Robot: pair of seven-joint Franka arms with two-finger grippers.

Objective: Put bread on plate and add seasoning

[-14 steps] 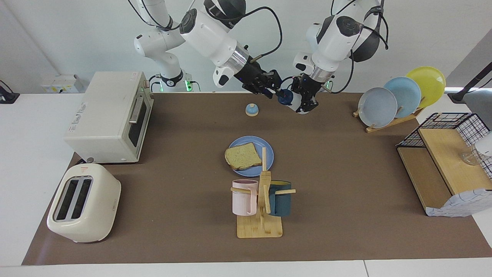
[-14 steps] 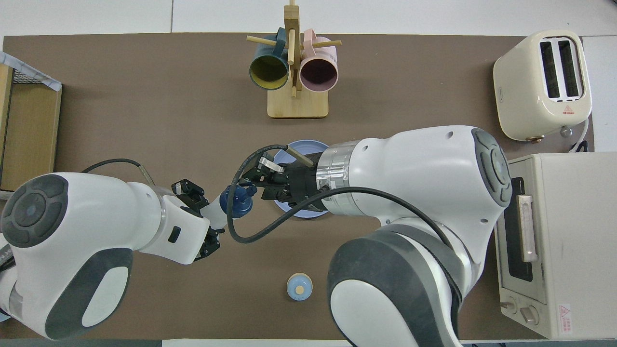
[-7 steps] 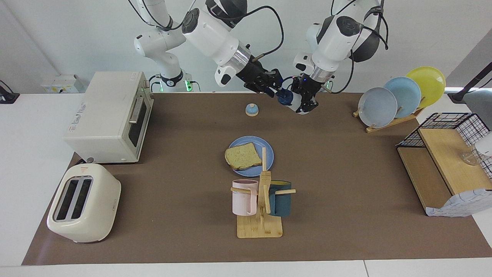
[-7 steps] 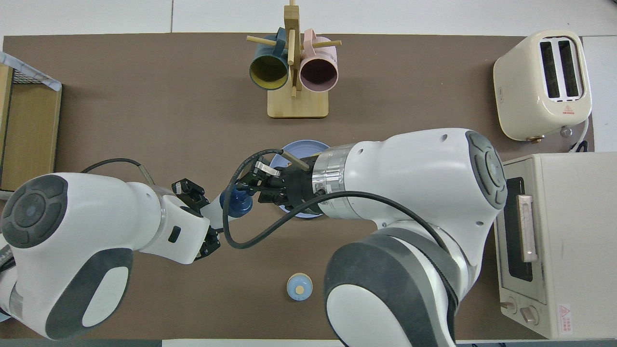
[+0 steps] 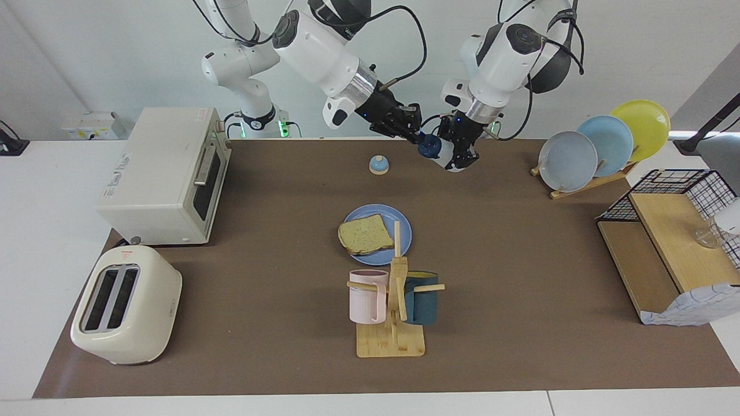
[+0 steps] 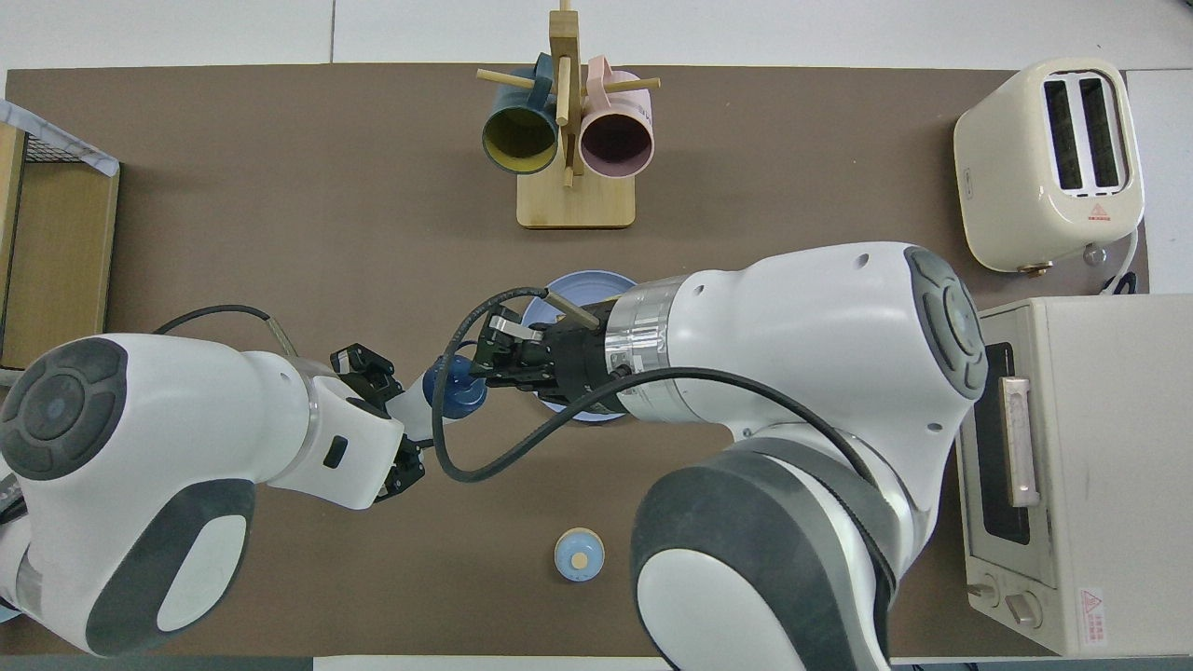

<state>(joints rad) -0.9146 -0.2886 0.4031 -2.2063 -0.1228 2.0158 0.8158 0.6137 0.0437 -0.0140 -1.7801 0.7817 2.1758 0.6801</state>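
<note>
While gripped — seasoning tilts.

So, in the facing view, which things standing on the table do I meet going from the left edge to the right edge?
Toaster → toaster oven → plate with the bread → rack of plates → wire-and-wood shelf. The bell and the mug stand overlap the plate sideways, so I leave them out.

The scene is evenly and brightly lit from above. Only short, soft shadows are thrown on the brown mat, seen close under the mug rack and beside the toaster. A mild sheen is caught on the white arm shells. Both views are sharp, and no motion blur is seen around the rack.
</note>
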